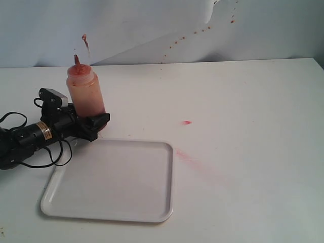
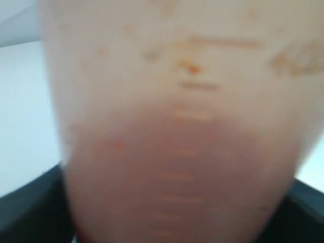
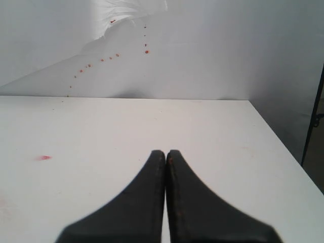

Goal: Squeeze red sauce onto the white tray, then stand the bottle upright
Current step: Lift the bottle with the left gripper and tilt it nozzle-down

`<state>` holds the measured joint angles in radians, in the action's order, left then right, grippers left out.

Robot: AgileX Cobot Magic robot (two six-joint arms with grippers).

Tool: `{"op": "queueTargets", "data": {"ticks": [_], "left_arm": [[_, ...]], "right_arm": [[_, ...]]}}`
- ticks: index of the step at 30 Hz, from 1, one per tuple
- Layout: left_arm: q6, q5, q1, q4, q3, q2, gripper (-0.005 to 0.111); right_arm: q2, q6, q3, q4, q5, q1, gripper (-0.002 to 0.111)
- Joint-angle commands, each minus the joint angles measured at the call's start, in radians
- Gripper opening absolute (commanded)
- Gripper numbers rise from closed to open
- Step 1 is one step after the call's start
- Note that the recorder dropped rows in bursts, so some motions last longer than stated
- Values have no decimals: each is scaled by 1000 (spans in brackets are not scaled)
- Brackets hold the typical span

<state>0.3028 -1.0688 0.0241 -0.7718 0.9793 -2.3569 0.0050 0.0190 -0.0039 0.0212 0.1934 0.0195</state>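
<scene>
- Item: the bottle (image 1: 86,93), upright on the table (image 1: 253,152), at about 11 o'clock from the white tray (image 1: 116,177) and just off its far rim. Nozzle (image 1: 77,61) uncapped.
- Contents: the red sauce (image 1: 87,106), a dark mass in the lower body. No sauce shows on the tray.
- Tool, left: left gripper (image 1: 96,124), its jaws flanking the bottle's lower part. I cannot tell whether they are clamped or only alongside. The wrist view is filled by the blurred bottle (image 2: 177,126).
- Tool, right: right gripper (image 3: 166,157), jaws pressed together on nothing, idle.
- Step judged: securing the bottle for the pour.
- Handling:
  - Grip firmly enough to lift but not to squirt.
  - Carry towards 5 o'clock until over the tray's middle.
  - Tip the nozzle down before squeezing.
  - Squeeze gently, as the soft wall gives.
</scene>
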Motion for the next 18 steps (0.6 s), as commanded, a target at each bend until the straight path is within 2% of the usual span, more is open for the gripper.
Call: {"op": "queueTargets", "data": {"ticks": [1, 5, 6, 14, 18], "left_arm": [[10, -3, -5, 12, 3, 2, 35], [10, -3, -5, 12, 3, 2, 3], [8, -5, -5, 9, 3, 2, 0], [-8, -137, 1, -59, 3, 28, 1], [-127, -140, 3, -77, -30, 84, 0]], "right_arm": [[-5, 2, 4, -6, -1, 1, 0], [-5, 2, 4, -6, -1, 1, 0], [-5, 2, 4, -6, -1, 1, 0], [-5, 2, 4, -6, -1, 1, 0], [-5, 2, 4, -6, -1, 1, 0]]}}
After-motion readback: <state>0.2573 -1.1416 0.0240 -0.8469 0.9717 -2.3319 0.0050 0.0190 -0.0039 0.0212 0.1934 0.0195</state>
